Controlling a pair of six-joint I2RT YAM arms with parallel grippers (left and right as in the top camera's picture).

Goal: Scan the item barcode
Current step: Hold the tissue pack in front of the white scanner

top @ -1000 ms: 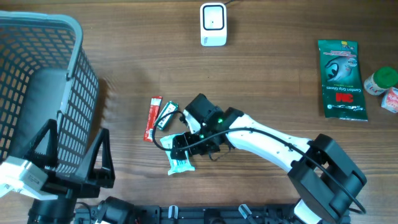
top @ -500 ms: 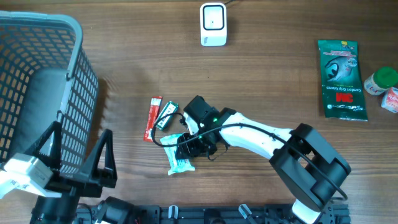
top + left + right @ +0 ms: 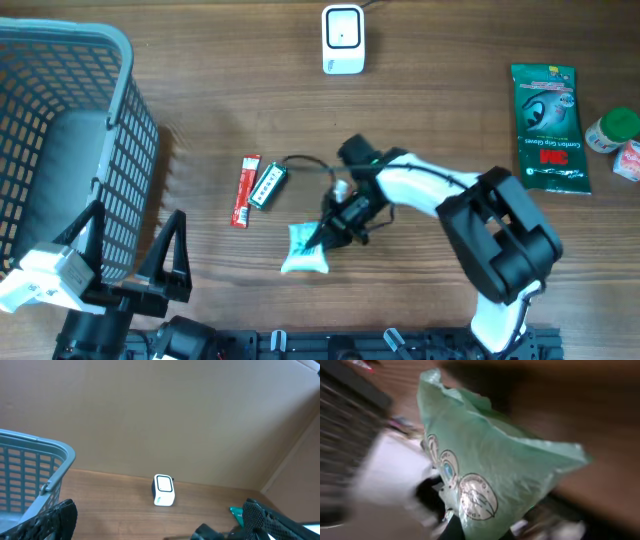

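Note:
The item, a pale green plastic packet (image 3: 303, 251) with round printed logos, fills the right wrist view (image 3: 490, 465), blurred. My right gripper (image 3: 326, 234) is shut on the packet's right end just above the wood of the table, near the middle front. The white barcode scanner (image 3: 342, 38) stands at the table's far edge and also shows in the left wrist view (image 3: 163, 490). No barcode shows on the packet. My left gripper (image 3: 128, 248) hangs open and empty at the front left, beside the basket.
A grey mesh basket (image 3: 120, 110) takes up the left side. A red stick packet (image 3: 245, 188) and a small green pack (image 3: 268, 186) lie left of the right gripper. A green 3M packet (image 3: 548, 125) and a green-capped bottle (image 3: 612, 128) sit at the far right.
My right gripper has closed on the pale green packet and the wrist has swung round to the right, dragging the packet a little right. The left arm has barely moved.

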